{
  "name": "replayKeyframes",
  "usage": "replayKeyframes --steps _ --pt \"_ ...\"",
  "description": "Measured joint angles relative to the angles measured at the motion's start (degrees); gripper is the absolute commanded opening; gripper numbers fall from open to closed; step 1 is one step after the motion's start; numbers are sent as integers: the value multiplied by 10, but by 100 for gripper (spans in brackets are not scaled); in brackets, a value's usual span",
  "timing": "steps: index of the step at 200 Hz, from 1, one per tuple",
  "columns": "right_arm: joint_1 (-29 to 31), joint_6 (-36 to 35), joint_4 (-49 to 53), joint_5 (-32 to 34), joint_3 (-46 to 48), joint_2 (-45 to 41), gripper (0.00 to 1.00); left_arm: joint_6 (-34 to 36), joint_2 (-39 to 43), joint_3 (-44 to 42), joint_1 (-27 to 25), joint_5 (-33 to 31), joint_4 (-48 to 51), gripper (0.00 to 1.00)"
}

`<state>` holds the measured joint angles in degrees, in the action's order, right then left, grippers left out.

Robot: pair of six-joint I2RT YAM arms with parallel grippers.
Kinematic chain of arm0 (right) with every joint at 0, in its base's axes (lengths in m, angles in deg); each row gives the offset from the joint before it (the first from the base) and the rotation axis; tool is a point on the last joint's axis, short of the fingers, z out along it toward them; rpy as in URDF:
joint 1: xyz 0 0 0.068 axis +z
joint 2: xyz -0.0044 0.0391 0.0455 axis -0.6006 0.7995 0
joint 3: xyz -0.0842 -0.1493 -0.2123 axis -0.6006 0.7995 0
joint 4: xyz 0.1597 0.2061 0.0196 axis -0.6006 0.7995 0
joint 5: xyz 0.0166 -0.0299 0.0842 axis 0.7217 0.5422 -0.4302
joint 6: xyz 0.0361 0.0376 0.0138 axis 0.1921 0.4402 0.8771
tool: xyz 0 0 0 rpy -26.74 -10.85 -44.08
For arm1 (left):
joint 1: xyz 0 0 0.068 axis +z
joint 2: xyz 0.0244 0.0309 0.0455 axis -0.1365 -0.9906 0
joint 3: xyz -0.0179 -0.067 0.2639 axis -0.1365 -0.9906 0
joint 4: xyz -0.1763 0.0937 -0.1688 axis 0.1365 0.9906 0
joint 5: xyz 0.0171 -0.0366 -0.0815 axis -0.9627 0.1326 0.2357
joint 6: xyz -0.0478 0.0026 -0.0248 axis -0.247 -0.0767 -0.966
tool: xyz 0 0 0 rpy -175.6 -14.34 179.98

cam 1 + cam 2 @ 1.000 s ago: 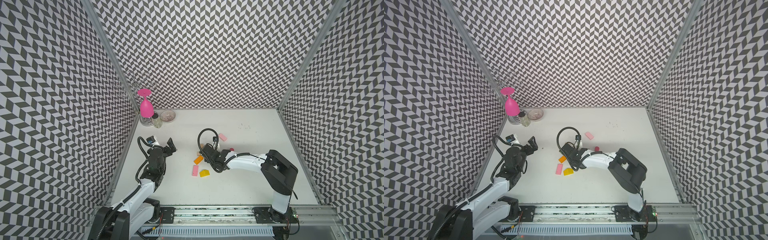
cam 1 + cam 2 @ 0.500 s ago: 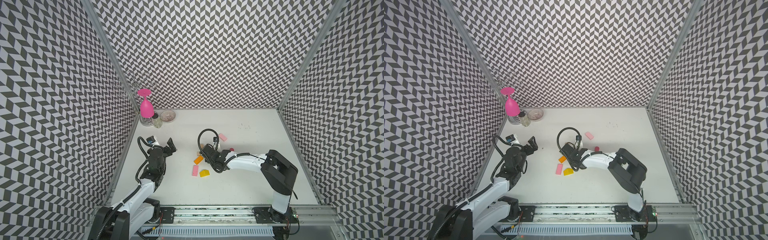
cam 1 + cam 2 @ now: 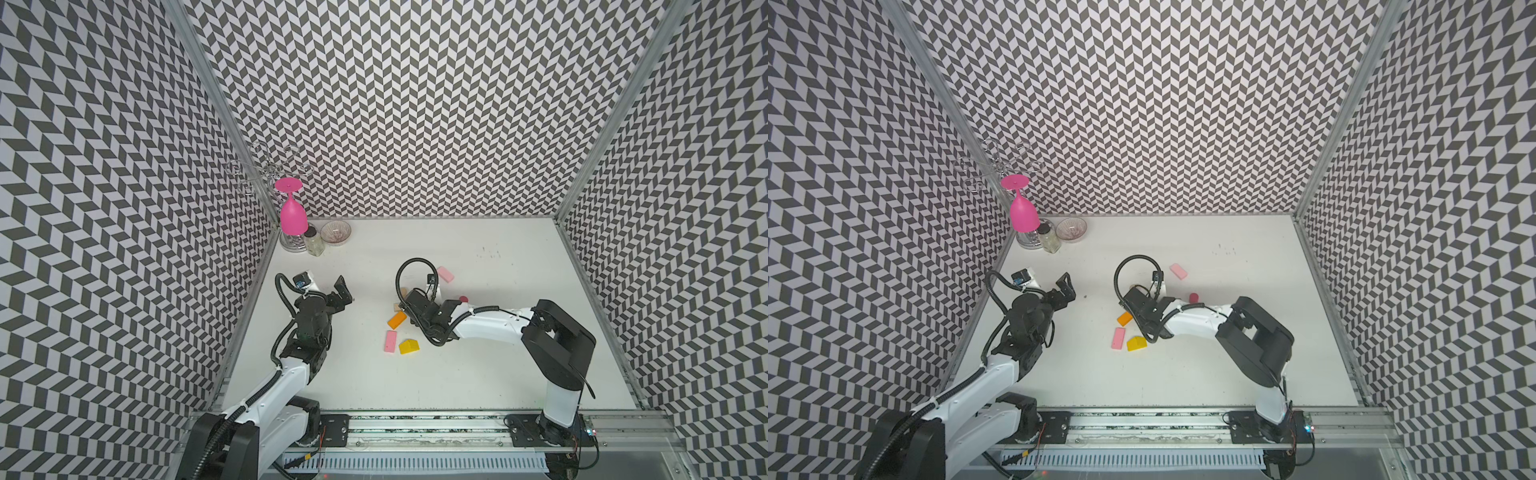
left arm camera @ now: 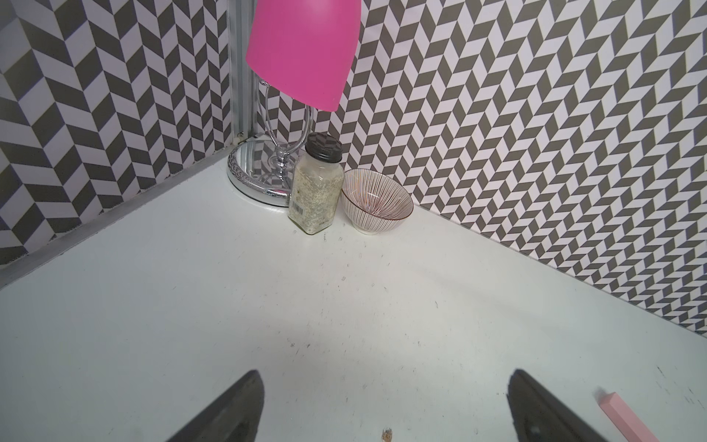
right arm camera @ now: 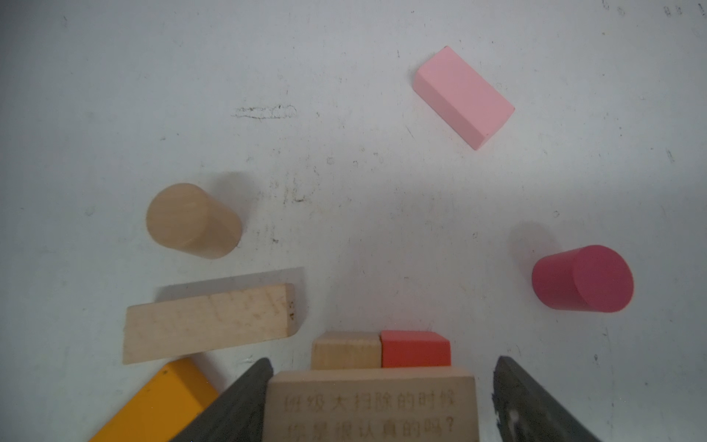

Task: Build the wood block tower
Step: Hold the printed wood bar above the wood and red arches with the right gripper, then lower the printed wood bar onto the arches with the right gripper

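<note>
In the right wrist view my right gripper (image 5: 384, 361) stands open astride a tan engraved block (image 5: 369, 405). One finger touches it and the other is a little apart. Just beyond lie a tan cube (image 5: 346, 350) and a red cube (image 5: 415, 348) side by side; I cannot tell whether the engraved block rests on them. No taller tower shows. Loose wood blocks lie around: tan bar (image 5: 208, 323), tan cylinder (image 5: 193, 220), orange block (image 3: 397, 320), pink bar (image 3: 390, 341), yellow house block (image 3: 409, 346), pale pink block (image 3: 444, 274), crimson cylinder (image 3: 463, 298). My left gripper (image 3: 343, 291) hangs open and empty at the left.
A pink goblet (image 3: 293, 216) hangs upside down on a chrome stand (image 4: 252, 172) in the back left corner. Beside it are a spice jar (image 4: 315, 191) and a striped bowl (image 4: 377, 206). Patterned walls close in three sides.
</note>
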<state>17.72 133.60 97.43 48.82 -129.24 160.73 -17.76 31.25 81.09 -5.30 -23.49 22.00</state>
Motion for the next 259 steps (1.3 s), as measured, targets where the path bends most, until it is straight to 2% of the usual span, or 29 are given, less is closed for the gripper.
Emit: replayKeyframes --steps 206,259 --pt "0 1 3 6 -1 0 89 0 0 0 0 2 0 100" --pt "22 -22 28 27 -53 -11 91 0 0 0 0 2 0 100"
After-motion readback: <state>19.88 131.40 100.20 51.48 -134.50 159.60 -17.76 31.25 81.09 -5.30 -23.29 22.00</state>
